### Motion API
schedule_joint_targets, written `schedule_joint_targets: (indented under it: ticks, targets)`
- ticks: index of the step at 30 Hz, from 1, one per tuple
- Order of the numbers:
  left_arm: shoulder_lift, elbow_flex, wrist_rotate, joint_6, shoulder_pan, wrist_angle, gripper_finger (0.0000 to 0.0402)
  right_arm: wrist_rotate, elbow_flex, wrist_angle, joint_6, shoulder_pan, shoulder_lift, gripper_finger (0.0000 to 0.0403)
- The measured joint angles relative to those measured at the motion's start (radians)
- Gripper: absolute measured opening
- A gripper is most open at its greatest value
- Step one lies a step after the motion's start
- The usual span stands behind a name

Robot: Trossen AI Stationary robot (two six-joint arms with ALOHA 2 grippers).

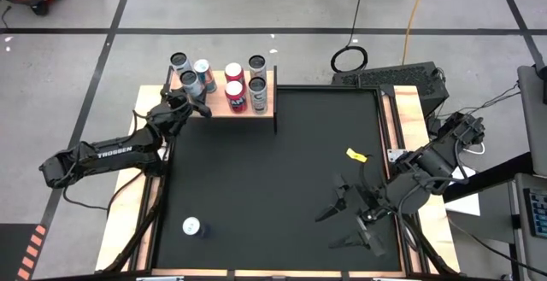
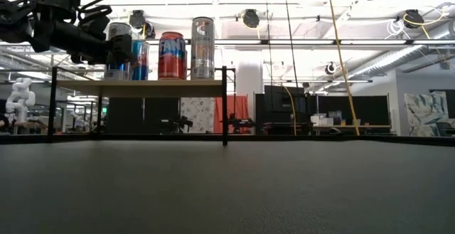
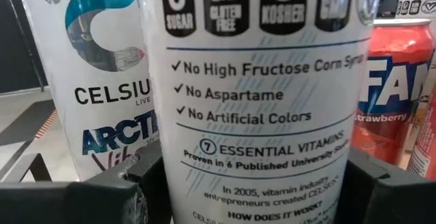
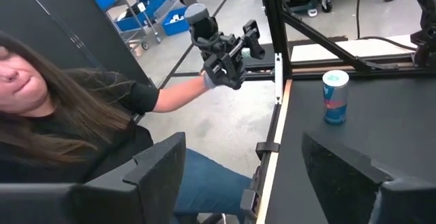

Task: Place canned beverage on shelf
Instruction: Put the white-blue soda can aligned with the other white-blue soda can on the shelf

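The left gripper (image 1: pixel 190 99) sits at the shelf (image 1: pixel 224 111), jaws spread around a white can (image 3: pixel 262 94) parked beside six others, probably letting go, while the right gripper (image 1: pixel 352 221) waits wide open near the mat's corner.

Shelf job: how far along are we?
Done: six cans stand clear of any gripper on the shelf, among them a red can. In hand: the left gripper brackets a seventh, white can at the shelf's left end; the can looks set down, the fingers not yet clear. Left: one can stands on the black mat. The right gripper waits open over the mat.
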Motion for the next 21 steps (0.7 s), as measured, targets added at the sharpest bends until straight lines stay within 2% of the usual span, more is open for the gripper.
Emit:
schedule_joint_targets:
  ticks: [21]
  targets:
    - [0.0, -0.001, 0.005, 0.007, -0.001, -0.004, 0.0271, 0.0, 0.0, -0.034, 0.03, 0.001, 0.0, 0.027]
